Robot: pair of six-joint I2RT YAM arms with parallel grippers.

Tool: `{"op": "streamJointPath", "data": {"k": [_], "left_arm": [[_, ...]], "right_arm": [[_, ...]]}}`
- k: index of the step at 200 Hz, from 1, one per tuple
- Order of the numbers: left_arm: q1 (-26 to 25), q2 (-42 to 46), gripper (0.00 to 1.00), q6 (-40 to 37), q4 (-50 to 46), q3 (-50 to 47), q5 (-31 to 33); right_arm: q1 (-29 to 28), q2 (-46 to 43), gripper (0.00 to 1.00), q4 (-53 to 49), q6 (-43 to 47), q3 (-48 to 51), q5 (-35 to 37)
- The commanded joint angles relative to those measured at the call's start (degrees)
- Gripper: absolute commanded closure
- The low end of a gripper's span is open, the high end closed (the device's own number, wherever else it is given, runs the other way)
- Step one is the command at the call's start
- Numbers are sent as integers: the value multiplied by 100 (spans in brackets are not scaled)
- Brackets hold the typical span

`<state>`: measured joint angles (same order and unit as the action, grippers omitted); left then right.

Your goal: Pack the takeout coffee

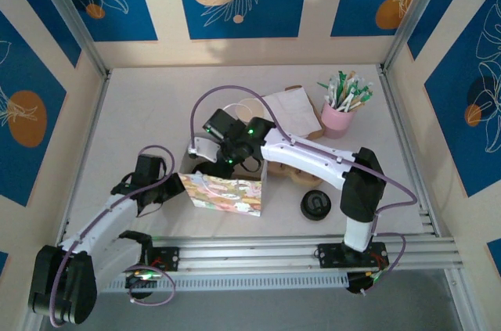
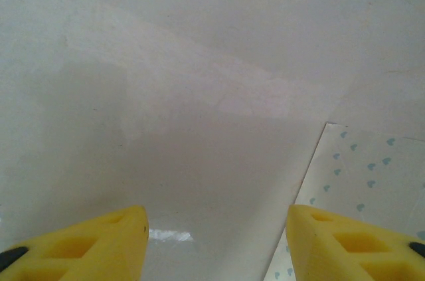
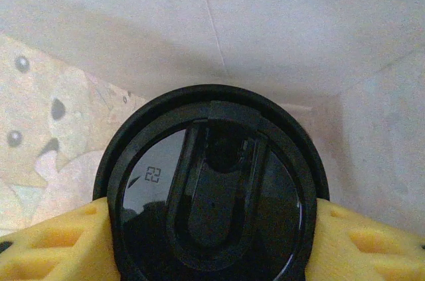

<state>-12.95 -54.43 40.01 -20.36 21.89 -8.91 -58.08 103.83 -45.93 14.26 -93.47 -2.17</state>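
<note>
Right gripper [image 3: 212,231] grips the coffee [image 3: 212,181] inside the bag [image 1: 223,194] by the table's [image 1: 141,112] near edge; I'd say only release is left. Left gripper [image 2: 216,234] hangs beside it, jaws apart, empty.

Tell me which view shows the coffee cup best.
The right wrist view: the coffee cup shows its black lid close up, gripped by the right end effector inside the bag. In the top view the right arm hides it. The left wrist view faces the table.
</note>
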Motion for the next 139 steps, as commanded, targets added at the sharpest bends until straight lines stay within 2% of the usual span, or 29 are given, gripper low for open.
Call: {"op": "streamJointPath", "data": {"k": [1,37,139], "left_arm": [[-50,60,43,-50,-32,-71,38],[-51,54,43,-71,-39,-45,31],[-50,67,43,-101,-105,-27,80]], "right_arm": [[-45,175,77,-150,-38,108,-90],[-70,262,77,-409,37,197,-74],[-208,648,76,-1222,209,-31,560]]}}
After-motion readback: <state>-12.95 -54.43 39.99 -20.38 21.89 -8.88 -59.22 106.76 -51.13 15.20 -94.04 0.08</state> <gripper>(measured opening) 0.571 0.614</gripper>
